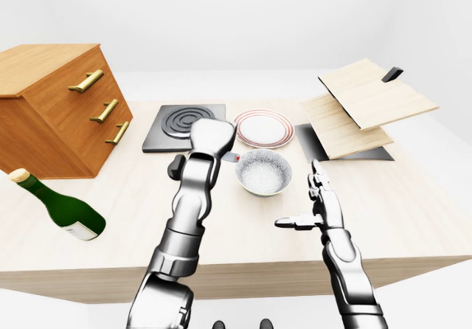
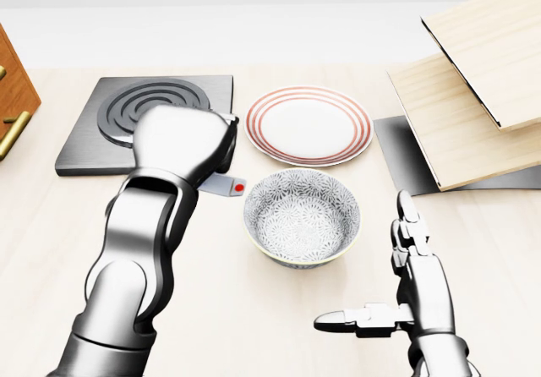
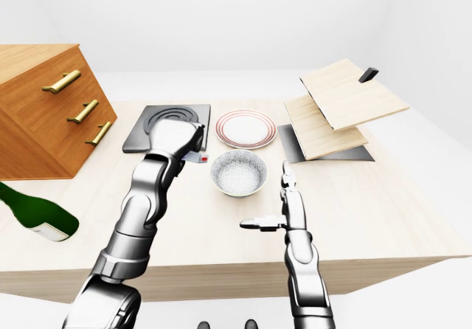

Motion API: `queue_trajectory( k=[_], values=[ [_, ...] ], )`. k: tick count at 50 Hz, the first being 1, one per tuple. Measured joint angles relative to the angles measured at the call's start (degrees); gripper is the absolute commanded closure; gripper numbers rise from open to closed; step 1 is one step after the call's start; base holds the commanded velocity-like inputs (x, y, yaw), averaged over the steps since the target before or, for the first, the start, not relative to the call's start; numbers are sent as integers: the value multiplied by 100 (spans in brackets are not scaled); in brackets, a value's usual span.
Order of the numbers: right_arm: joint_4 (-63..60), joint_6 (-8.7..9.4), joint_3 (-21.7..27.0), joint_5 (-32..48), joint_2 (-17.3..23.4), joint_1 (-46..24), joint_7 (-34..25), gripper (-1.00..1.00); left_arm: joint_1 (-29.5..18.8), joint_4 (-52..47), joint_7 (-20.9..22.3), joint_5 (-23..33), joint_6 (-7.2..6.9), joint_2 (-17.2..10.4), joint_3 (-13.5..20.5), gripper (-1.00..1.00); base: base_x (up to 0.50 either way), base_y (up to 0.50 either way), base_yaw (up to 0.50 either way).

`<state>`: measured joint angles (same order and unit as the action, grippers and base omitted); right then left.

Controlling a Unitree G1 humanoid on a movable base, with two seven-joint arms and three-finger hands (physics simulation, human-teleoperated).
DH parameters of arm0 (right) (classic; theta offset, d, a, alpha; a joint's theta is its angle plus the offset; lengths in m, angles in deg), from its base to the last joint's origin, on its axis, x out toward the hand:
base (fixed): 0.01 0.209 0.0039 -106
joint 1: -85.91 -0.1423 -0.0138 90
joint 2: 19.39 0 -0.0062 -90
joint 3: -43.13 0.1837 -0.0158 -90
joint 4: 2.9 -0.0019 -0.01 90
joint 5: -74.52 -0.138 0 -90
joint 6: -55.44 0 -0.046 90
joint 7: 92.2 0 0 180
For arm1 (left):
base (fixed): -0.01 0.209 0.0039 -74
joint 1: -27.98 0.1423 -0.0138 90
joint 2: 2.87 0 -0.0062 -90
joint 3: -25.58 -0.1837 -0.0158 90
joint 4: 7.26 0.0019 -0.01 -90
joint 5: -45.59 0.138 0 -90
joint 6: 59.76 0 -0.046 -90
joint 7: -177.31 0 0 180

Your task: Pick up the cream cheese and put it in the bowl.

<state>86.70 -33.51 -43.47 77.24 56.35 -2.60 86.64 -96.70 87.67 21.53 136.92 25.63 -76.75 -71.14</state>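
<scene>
Just left of the bowl (image 2: 302,216), the left hand (image 2: 184,147) grips the cream cheese (image 2: 226,186).

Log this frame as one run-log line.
left robot hand: shut on cream cheese, beside bowl rim | right robot hand: open, idle | bowl: empty

Left hand (image 2: 182,144) raised, fingers curled closed, right hand (image 2: 406,297) low, fingers spread

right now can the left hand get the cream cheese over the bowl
Probably yes: the left hand holds the cream cheese raised just left of the bowl, with nothing between them.
</scene>
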Motion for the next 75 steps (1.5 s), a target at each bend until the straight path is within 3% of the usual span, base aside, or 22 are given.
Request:
queue_trajectory(
  k=[25,39,53,75],
  values=[
    [-12,-30,77,-81,20,38,-46,-100,-1323,3593,-2881,179,-40,1140,-479,100,0,0,0],
    [-15,-42,108,-107,27,53,-58,-100,-1943,5245,-4028,-281,-39,1517,-540,100,0,0,0],
    [7,-53,134,-127,37,39,-64,-100,-2161,5922,-4424,-470,-39,1539,-610,100,0,0,0],
    [31,-64,130,-123,39,24,-59,-100,-2292,6236,-4547,-504,-39,1399,-598,100,0,0,0]
  ],
)
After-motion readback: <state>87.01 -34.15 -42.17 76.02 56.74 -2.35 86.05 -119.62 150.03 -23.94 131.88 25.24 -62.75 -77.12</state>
